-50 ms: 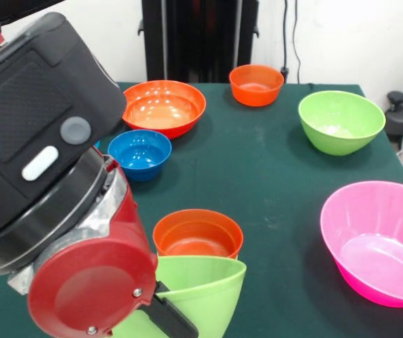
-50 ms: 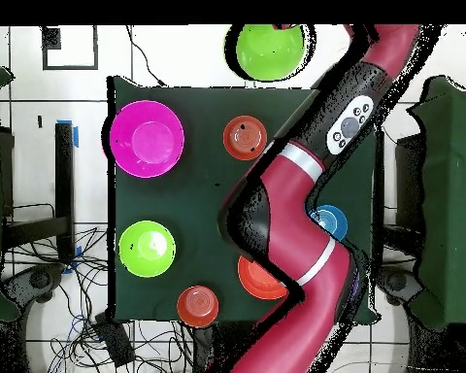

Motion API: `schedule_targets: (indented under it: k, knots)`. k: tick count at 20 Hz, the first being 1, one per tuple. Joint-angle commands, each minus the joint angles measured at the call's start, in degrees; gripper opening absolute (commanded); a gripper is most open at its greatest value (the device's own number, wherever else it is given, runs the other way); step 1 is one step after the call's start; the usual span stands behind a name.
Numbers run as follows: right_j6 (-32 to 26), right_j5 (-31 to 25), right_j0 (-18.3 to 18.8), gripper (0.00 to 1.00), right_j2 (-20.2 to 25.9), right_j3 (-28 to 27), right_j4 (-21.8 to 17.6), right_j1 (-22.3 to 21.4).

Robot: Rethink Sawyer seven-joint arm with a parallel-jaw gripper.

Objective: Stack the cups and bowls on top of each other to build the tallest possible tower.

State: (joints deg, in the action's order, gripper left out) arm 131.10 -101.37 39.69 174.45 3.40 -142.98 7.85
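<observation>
the pincer itself is hidden behind the red and black arm, so whether it is open or closed cannot be told. a black part reaches from the arm's red end cap to the tilted lime green bowl at the near edge of the front view; in the overhead view this bowl shows past the counter's edge. just behind it stands a small orange bowl, upright on the dark green counter. farther out there are two blue bowls, one wide orange bowl just behind a blue one, one more small orange bowl, one second lime green bowl, and one large pink bowl. counted: three orange, two lime green, two blue, one pink. none rests inside another.
</observation>
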Motion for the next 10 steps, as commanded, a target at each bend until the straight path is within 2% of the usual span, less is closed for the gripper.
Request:
schedule_targets:
  k: [1,10]
  knots:
    - [13.33,1.71,-1.64,0.00,0.35,-10.85,-4.44,-0.91]
    - [13.81,-1.28,-1.83,0.00,0.34,-10.79,-4.91,-0.99]
